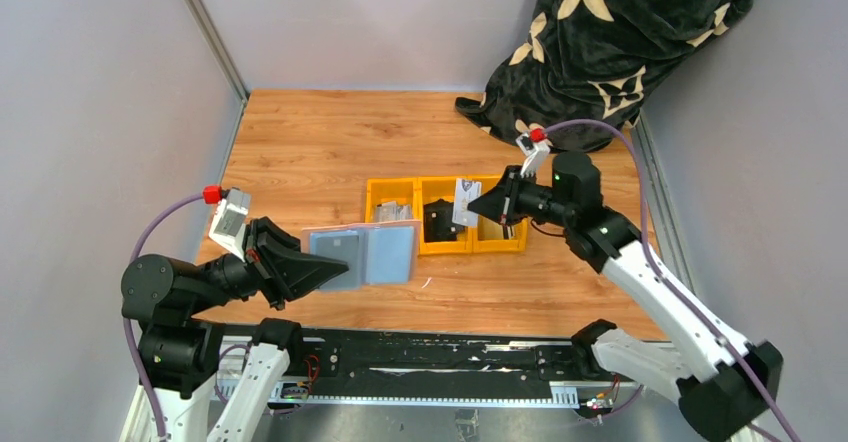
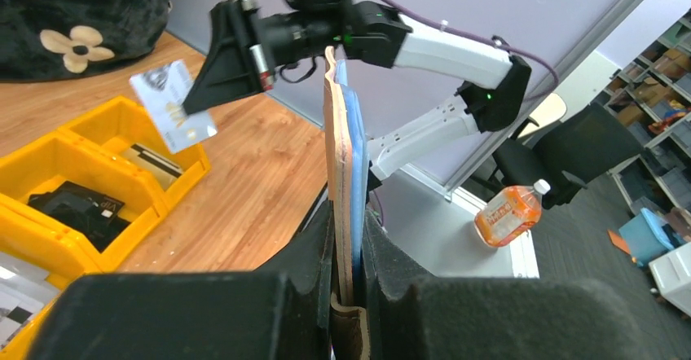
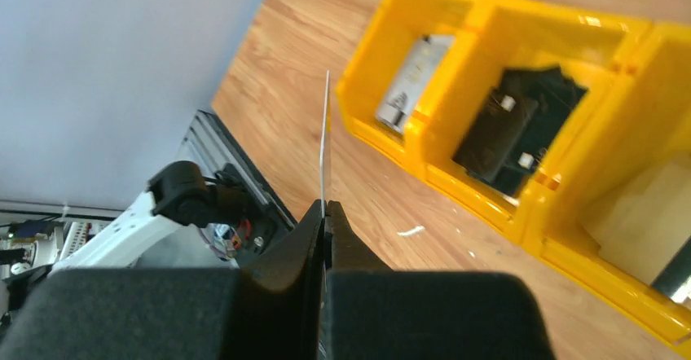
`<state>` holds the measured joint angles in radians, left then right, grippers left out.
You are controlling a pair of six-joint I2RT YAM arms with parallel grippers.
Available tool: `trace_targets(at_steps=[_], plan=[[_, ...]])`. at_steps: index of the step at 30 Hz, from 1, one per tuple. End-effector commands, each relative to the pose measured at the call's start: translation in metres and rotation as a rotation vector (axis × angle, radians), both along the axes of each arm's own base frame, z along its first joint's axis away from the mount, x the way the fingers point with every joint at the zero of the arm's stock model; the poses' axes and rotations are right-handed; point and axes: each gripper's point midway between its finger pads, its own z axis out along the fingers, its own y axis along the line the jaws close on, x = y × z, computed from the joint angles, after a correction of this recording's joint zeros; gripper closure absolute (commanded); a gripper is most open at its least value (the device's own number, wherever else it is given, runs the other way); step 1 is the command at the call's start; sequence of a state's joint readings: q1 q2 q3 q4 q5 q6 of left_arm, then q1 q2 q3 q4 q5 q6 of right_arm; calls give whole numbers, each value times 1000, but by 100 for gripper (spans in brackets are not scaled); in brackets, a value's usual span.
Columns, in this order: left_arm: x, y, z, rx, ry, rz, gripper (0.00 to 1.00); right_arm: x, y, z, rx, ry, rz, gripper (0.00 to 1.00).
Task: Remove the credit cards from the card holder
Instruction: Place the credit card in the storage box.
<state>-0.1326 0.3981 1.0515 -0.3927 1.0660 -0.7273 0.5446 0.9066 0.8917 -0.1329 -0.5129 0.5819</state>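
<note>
Between rt fingers: credit card, pinched edge-on.

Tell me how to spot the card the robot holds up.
Find the row of yellow bins in the middle of the wooden table. Over them the right claw pinches one whitish card. It is the only card up in the air; other cards lie in the left bin.

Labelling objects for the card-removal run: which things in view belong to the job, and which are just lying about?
Job:
- card holder, gripped by the left hand
- card, pinched in the right hand
- cards in the left compartment of the yellow bin

Lying about:
- black wallet in the middle compartment
- floral blanket
- orange bottle
- office chair
</note>
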Motion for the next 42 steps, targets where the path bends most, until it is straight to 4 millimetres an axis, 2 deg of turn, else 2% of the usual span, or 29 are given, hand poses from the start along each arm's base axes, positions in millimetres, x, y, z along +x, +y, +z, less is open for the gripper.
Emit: trace_targets(at_steps=[1,4,9,14,18,23,31,33,35,37,39,42], plan=[[-5,0,4,14,-38,-8,100,25,-4,-64,-134,143,-30,100],[-5,0,4,16,-42,-11,100,34,31,-69,-80,199,62,100],[-7,0,6,16,-47,-12,100,46,93,-96,-186,257,156,100],[-10,0,6,18,-52,-20,100,67,140,-150,-290,396,152,100],[-13,0,7,18,-52,-25,100,80,159,-179,-321,465,108,100],[-16,1,6,23,-66,-29,100,95,164,-194,-346,467,17,100],[-15,1,5,25,-69,-30,100,95,188,-203,-338,468,21,99],[-16,1,5,26,-71,-32,100,95,190,-203,-337,466,7,90],[-17,1,5,26,-72,-33,100,96,190,-199,-332,461,-10,72],[-17,1,5,25,-73,-33,100,97,189,-190,-326,444,-26,60],[-18,1,5,24,-74,-34,100,98,185,-174,-332,402,-48,53],[-21,1,7,23,-80,-38,100,98,178,-139,-324,307,-74,49]])
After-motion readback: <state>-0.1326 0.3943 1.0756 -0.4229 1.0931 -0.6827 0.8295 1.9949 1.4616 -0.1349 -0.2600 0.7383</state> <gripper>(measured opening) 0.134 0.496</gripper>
